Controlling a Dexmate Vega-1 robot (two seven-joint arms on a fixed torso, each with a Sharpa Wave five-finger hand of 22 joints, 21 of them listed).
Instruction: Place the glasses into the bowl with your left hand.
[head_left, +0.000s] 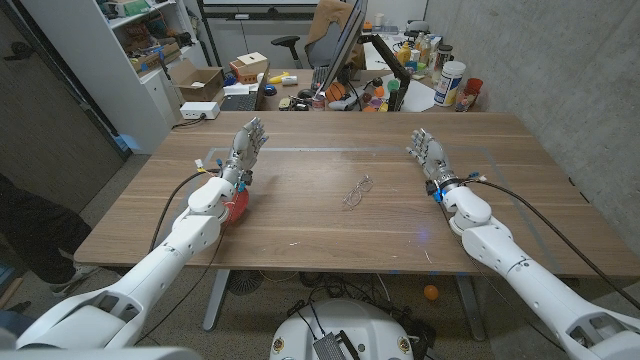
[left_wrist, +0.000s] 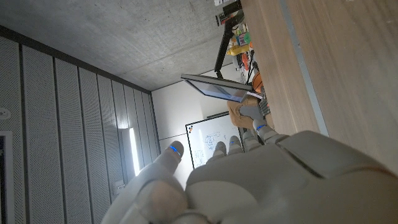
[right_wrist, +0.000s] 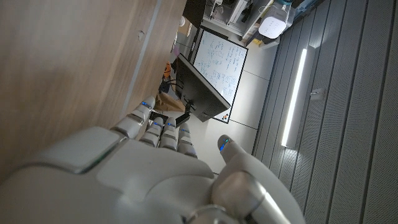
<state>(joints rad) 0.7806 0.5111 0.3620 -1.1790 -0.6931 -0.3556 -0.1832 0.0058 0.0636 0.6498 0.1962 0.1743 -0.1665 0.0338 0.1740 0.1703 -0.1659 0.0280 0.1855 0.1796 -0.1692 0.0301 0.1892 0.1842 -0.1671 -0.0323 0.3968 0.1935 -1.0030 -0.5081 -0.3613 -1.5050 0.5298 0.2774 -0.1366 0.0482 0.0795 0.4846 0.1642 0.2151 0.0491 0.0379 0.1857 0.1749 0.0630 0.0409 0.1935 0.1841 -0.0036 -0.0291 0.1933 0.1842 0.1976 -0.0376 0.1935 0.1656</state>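
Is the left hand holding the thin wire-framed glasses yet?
No: the thin wire-framed glasses lie alone mid-table, while the left hand is apart from them, fingers spread, holding nothing.

Thin wire-framed glasses (head_left: 357, 192) lie near mid-bench on the brown wooden bench (head_left: 330, 240), between the two arms and well apart from both. Left robot hand (head_left: 246, 146) stands to the left of the glasses, fingers reaching toward the far edge, with the round red bowl (head_left: 237, 205) just behind its wrist on the near side, partly hidden under the forearm. Right robot hand (head_left: 427, 153) stands to the right of the glasses, about level with the left one, fingers likewise toward the far edge.
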